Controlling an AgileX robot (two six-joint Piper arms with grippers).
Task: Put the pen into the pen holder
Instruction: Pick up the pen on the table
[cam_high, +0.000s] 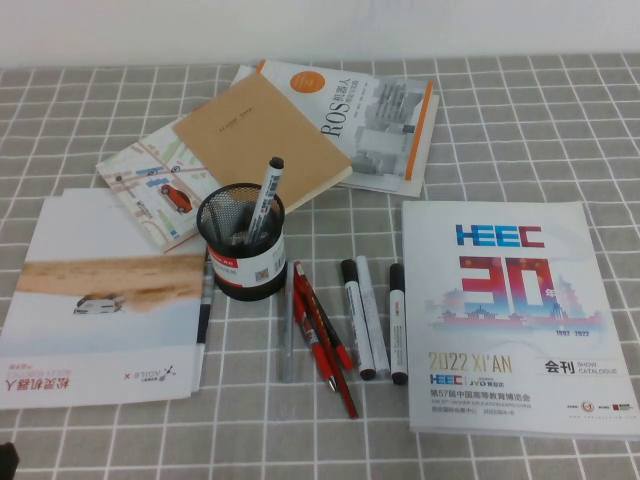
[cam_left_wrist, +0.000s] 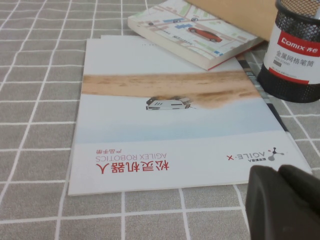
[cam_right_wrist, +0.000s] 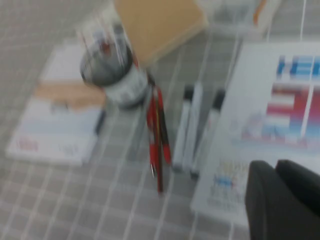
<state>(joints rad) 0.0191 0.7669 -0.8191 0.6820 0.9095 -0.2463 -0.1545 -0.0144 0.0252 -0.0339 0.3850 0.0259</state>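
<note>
Not yet started: pen (cam_high: 287, 345) lies on the cloth just in front of the pen holder (cam_high: 241, 245), beside red pens (cam_high: 322, 335); left gripper (cam_left_wrist: 286, 202) and right gripper (cam_right_wrist: 284, 197) hang apart from it, fingers closed.

Pen (cam_high: 287, 345) hemmed by red pens (cam_high: 322, 335) (holder (cam_high: 241, 247) close).

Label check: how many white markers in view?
4 markers: three side by side between red pens and catalogue, one in the pen holder. Left tool by the brochure, right tool over the catalogue.
</note>
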